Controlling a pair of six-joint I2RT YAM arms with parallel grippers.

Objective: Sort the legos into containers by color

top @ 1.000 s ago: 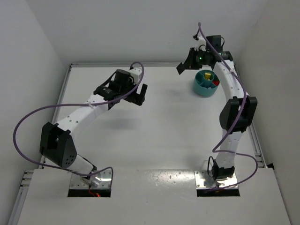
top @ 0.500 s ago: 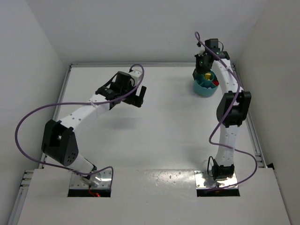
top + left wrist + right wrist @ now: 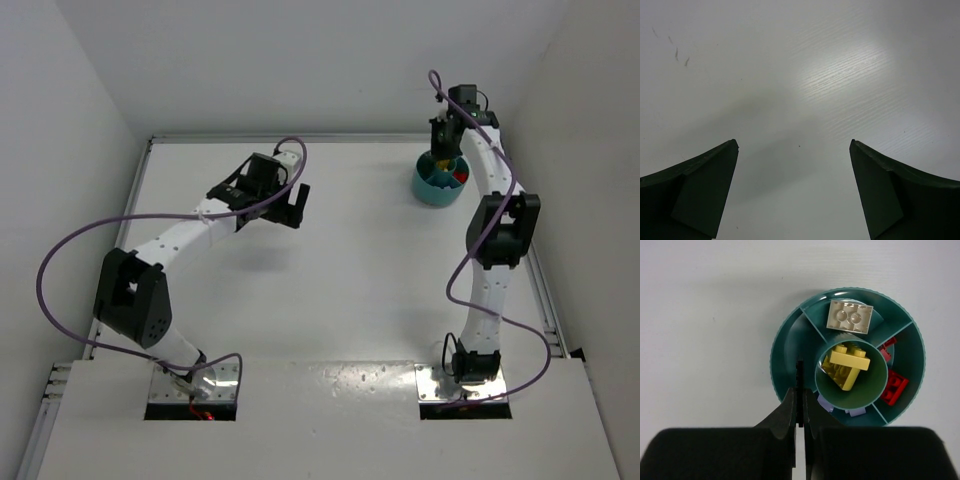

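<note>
Currently one teal dish (image 3: 786,354) holds two red legos (image 3: 892,387).

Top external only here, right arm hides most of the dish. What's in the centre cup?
Observer: Right wrist shows yellow bricks in the centre cup of the dish.
Operator: Other colours kept apart?
Observer: Yes. Red bricks, pale purple bricks and a cream brick each sit in their own outer compartment.
Operator: Is a brick being carried over it?
Observer: Yes. The right gripper is shut, and a thin black brick shows between its fingers.
</note>
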